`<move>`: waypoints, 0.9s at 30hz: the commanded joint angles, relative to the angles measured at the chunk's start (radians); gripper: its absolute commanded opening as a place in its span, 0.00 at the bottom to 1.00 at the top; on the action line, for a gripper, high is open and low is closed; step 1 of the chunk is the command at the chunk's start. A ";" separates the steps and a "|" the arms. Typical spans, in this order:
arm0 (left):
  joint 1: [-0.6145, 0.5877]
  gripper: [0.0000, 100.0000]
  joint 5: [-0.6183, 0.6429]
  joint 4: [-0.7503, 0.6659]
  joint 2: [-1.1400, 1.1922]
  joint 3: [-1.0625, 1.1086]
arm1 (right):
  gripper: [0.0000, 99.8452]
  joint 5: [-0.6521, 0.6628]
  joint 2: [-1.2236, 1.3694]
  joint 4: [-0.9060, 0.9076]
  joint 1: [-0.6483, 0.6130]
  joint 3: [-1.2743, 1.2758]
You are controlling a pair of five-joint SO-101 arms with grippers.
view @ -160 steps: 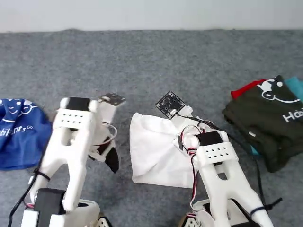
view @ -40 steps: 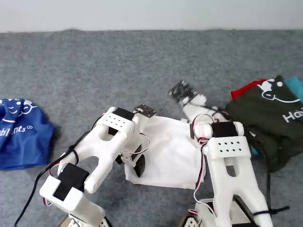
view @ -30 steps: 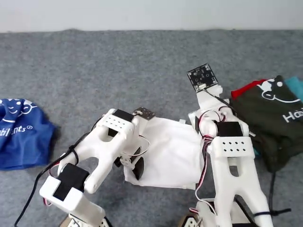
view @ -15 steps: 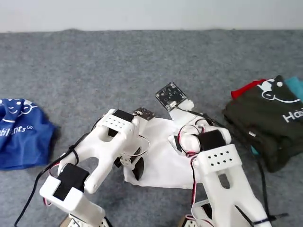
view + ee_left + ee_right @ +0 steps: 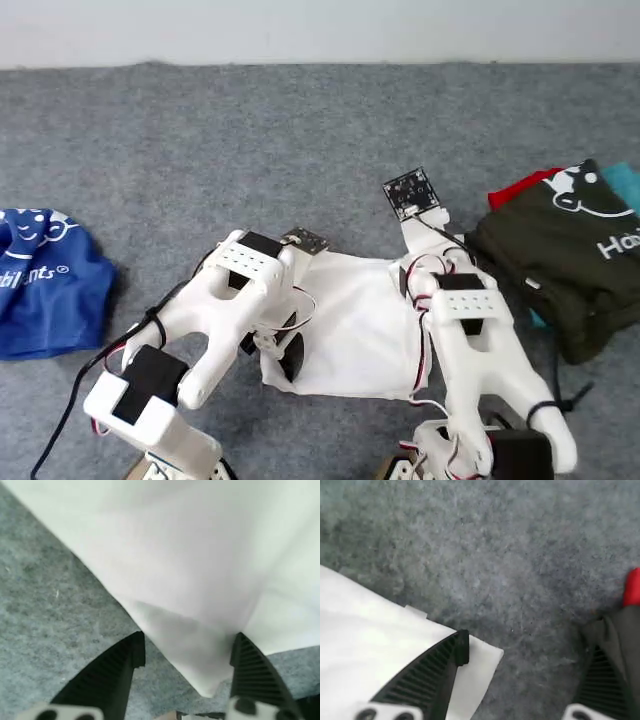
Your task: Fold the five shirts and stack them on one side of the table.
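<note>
The left claw spread astride a corner of the white shirt (folded); right claw spread above another corner.

A white shirt is lying folded into a rough rectangle on the grey worktop, at the near middle. A blue shirt with white print is sitting bunched at the left edge, well apart. At the right, a folded dark shirt is topping a stack, with a red shirt and a teal shirt peeking out beneath it.
</note>
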 commanded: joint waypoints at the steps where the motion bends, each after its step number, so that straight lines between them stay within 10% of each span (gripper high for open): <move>1: 0.006 0.27 0.003 0.021 -0.014 -0.035 | 0.36 -0.011 -0.054 0.148 -0.013 -0.133; 27: -0.043 0.28 -0.037 0.336 -0.015 -0.487 | 0.36 -0.044 -0.320 0.705 -0.004 -0.199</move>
